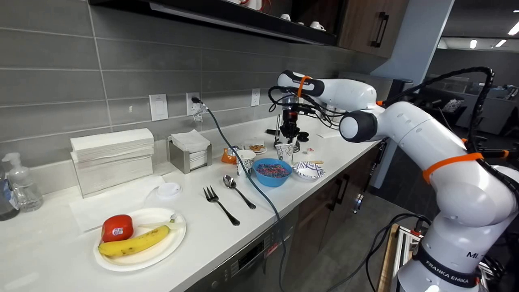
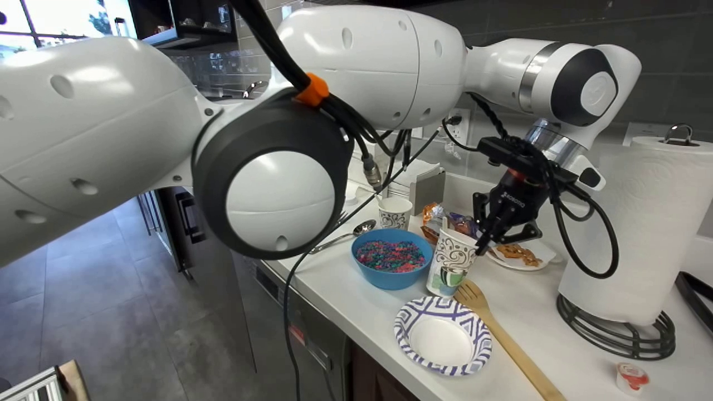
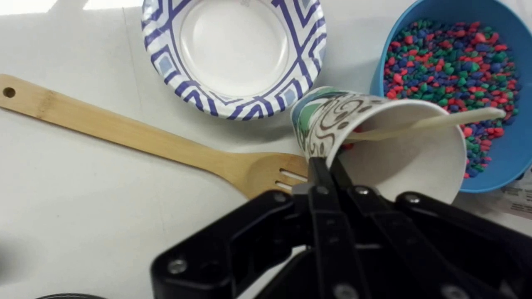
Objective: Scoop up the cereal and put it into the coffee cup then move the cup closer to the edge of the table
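The cereal, tiny red, blue and green bits (image 1: 272, 170) (image 2: 392, 255) (image 3: 457, 70), lies in a blue bowl (image 1: 263, 181) (image 2: 390, 280) on the white table (image 1: 194, 251) (image 2: 356, 303). A patterned paper cup (image 1: 285, 154) (image 2: 452, 259) (image 3: 326, 116) stands tilted beside the bowl. A pale utensil handle (image 3: 461, 117) sticks out of it, and red bits show inside. My gripper (image 1: 290, 141) (image 2: 480, 249) (image 3: 328, 162) is shut on the cup's rim, one finger inside and one outside. I cannot tell whether the cup's base touches the table.
A similar cup (image 1: 248, 160) (image 2: 394, 211) stands behind the bowl. A patterned paper bowl (image 1: 309, 171) (image 2: 443, 340) (image 3: 237, 45) and wooden fork (image 2: 509, 340) (image 3: 137, 133) lie beside the held cup. A paper towel roll (image 2: 629, 234) stands nearby. A cable (image 1: 263, 194) crosses the table.
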